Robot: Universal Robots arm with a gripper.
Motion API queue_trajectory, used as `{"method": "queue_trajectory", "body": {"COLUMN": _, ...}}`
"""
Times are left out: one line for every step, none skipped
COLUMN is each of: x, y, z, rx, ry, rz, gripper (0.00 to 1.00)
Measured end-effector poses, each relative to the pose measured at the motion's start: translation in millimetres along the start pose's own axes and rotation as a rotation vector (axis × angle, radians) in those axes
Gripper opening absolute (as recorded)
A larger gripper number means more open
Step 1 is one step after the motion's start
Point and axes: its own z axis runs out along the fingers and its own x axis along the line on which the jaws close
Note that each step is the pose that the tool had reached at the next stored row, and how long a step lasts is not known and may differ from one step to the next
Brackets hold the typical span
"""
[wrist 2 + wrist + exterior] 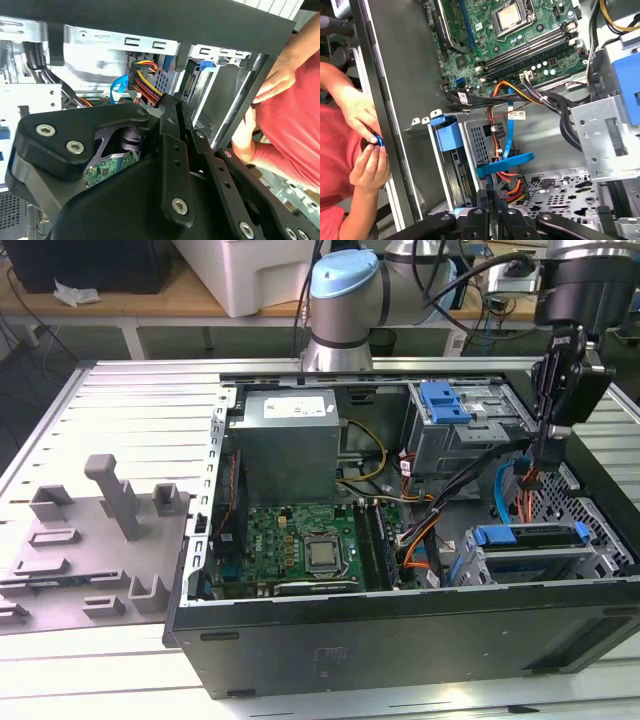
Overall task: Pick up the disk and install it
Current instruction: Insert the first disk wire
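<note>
Hanging over the open computer case (400, 640) on the exterior view's right, the gripper (541, 462) points down into the chassis. Its fingers are drawn tight together, and in the second wrist view the gripper (172, 107) pinches a black connector (169, 101) with a bundle of red, yellow and black wires (145, 80) fanning out from it. So that's a firm grip on the connector, not on the drive. The disk (545, 533) stands on edge in the lower drive cage (560, 565), close to the case's near wall, with its blue bracket (495, 536) at the end facing the motherboard (300, 540). In the first wrist view the disk (459, 175) shows edge-on inside that cage, the blue bracket (448, 136) capping it, and the gripper (492, 197) sits just beside its open end. Whether the connector touches the disk, I cannot tell. A blue cable (509, 130) loops down past the cage right next to the wires (512, 187). Further back in the case sit the grey power supply (285, 440) and an upper drive cage (465, 435) with a blue latch (445, 400) on top. Outside the case wall, a person's hands (367, 165) are held together around a small blue object (379, 141), well apart from the gripper.
</note>
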Motion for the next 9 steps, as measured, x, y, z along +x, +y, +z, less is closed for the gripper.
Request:
{"method": "queue_trajectory", "body": {"x": 4.6, "y": -0.7, "z": 2.6, "rx": -0.0016, "ry": -0.0098, "rz": 0.0, "gripper": 0.16}}
{"method": "queue_trajectory", "body": {"x": 8.8, "y": -1.3, "z": 5.0, "rx": -0.0031, "ry": -0.0183, "rz": -0.001, "gripper": 0.16}}
{"method": "queue_trajectory", "body": {"x": 12.2, "y": -1.8, "z": 6.9, "rx": -0.0043, "ry": -0.026, "rz": -0.001, "gripper": 0.16}}
{"method": "queue_trajectory", "body": {"x": 14.3, "y": -2.1, "z": 8.1, "rx": -0.0054, "ry": -0.0319, "rz": -0.002, "gripper": 0.16}}
{"method": "queue_trajectory", "body": {"x": 16.0, "y": -2.3, "z": 9.2, "rx": -0.0063, "ry": -0.0371, "rz": -0.002, "gripper": 0.16}}
{"method": "queue_trajectory", "body": {"x": 19.4, "y": -2.7, "z": 11.1, "rx": -0.0082, "ry": -0.0483, "rz": -0.002, "gripper": 0.16}}
{"method": "queue_trajectory", "body": {"x": 20.9, "y": -2.8, "z": 12.0, "rx": -0.009, "ry": -0.0546, "rz": -0.002, "gripper": 0.16}}
{"method": "queue_trajectory", "body": {"x": 22.5, "y": -2.9, "z": 13.0, "rx": -0.0101, "ry": -0.0617, "rz": -0.003, "gripper": 0.16}}
{"method": "queue_trajectory", "body": {"x": 24.9, "y": -3.1, "z": 14.5, "rx": -0.0115, "ry": -0.0722, "rz": -0.003, "gripper": 0.16}}
